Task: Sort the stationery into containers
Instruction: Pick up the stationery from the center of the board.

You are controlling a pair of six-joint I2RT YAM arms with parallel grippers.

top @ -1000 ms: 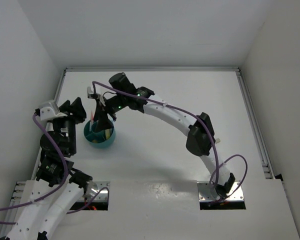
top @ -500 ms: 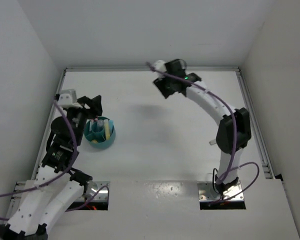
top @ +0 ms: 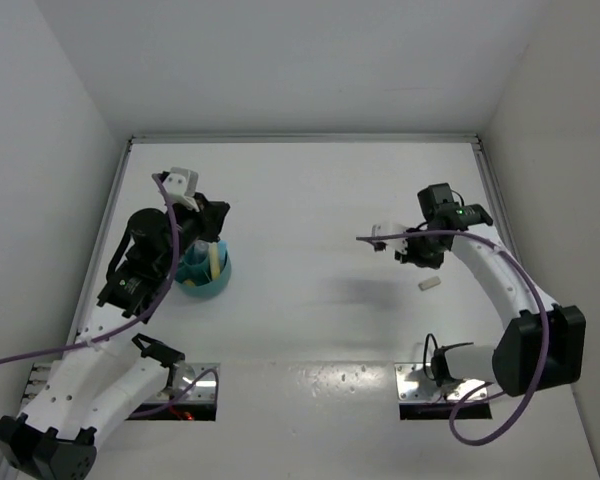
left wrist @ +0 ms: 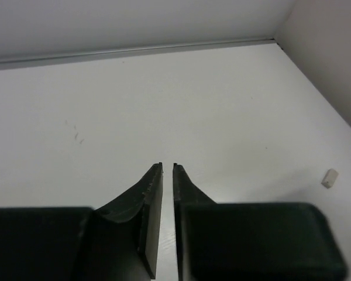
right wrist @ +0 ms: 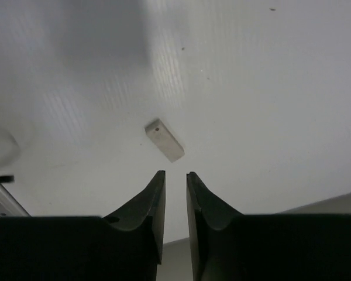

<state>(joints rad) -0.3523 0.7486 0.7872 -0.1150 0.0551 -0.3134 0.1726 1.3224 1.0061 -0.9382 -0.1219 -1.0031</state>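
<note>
Since your right gripper [right wrist: 175,175] swung away from the cup [top: 204,278], both grippers have narrowed, gripping nothing; the cup with its pens [top: 216,260] sits just below your left gripper [left wrist: 167,168].

Holder [top: 202,275] on tabletop [top: 310,200] left side, pens [top: 214,259] standing inside. Small block [top: 430,284] on tabletop right side, well apart.

A small pale block [top: 430,283], perhaps an eraser, lies on the white table [top: 310,200].
</note>
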